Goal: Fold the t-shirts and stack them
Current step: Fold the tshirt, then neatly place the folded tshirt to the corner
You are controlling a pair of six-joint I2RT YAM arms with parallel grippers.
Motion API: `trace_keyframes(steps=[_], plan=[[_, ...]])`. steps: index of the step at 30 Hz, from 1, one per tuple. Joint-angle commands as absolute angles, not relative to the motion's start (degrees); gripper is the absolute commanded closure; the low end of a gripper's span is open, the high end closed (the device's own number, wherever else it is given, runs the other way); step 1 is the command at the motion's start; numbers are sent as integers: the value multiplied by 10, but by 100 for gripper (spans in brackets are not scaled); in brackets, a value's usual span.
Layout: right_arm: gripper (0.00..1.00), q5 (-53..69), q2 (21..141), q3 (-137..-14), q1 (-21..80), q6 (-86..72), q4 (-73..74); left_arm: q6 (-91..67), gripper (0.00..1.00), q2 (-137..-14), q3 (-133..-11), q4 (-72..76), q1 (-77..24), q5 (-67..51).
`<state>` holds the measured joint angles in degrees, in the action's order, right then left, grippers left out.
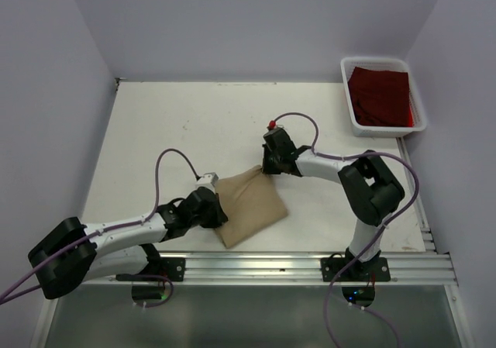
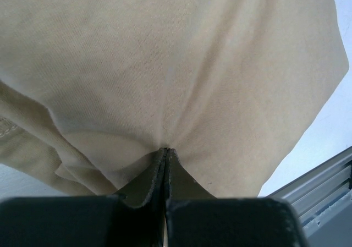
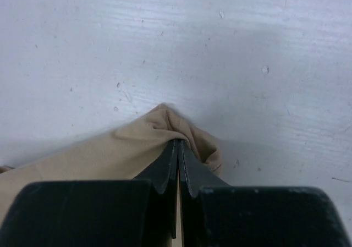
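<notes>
The white bench (image 1: 194, 123) carries a folded tan t-shirt (image 1: 252, 205). It lies as a tilted square close to the near edge, about midway along it. A white bin (image 1: 346, 92) sits in the far right corner, with the dark red t-shirt (image 1: 378, 96) folded inside it. The left gripper (image 2: 166, 151) is pinched tight on the tan t-shirt's left edge. The right gripper (image 3: 179, 142) is clamped on its far corner, with cloth bunched around the tips.

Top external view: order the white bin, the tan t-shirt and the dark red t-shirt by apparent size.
1. white bin, clearly largest.
2-3. tan t-shirt and dark red t-shirt look about alike; too close to rank, and the tan one lies nearer the camera.
</notes>
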<state>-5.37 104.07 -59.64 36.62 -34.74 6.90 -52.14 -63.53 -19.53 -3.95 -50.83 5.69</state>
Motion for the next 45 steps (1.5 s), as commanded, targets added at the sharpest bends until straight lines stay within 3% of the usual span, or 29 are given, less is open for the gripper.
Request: trace_keyframes(steps=[1, 4, 13, 14, 15, 17, 18, 19, 22, 23, 26, 39, 45], plan=[[100, -129, 1068, -629, 338, -309, 92, -525, 100, -632, -169, -118, -515, 69], [100, -154, 1053, -635, 332, -299, 105, -519, 100, -622, -172, -122, -515, 73], [100, -224, 853, -582, 333, -264, 169, -491, 100, -539, -257, -200, -515, 132], [93, -215, 840, -575, 333, -259, 174, -490, 100, -514, -278, -219, -515, 140], [76, -168, 818, -557, 333, -257, 179, -488, 100, -504, -288, -226, -515, 155], [66, -125, 797, -535, 333, -253, 178, -489, 90, -489, -305, -249, -515, 168], [53, -102, 787, -522, 332, -257, 171, -492, 89, -490, -319, -260, -515, 173], [48, -63, 766, -494, 332, -264, 166, -503, 87, -491, -323, -271, -515, 179], [40, -2, 726, -435, 334, -280, 148, -547, 63, -510, -325, -334, -515, 185], [40, 0, 716, -423, 335, -284, 146, -559, 51, -520, -317, -345, -515, 184], [38, 38, 681, -382, 337, -286, 137, -591, 44, -512, -280, -344, -515, 160], [38, 107, 711, -324, 337, -307, 67, -670, 37, -395, -184, -310, -515, 126], [40, 106, 711, -325, 337, -308, 64, -663, 36, -479, -148, -229, -515, 90]])
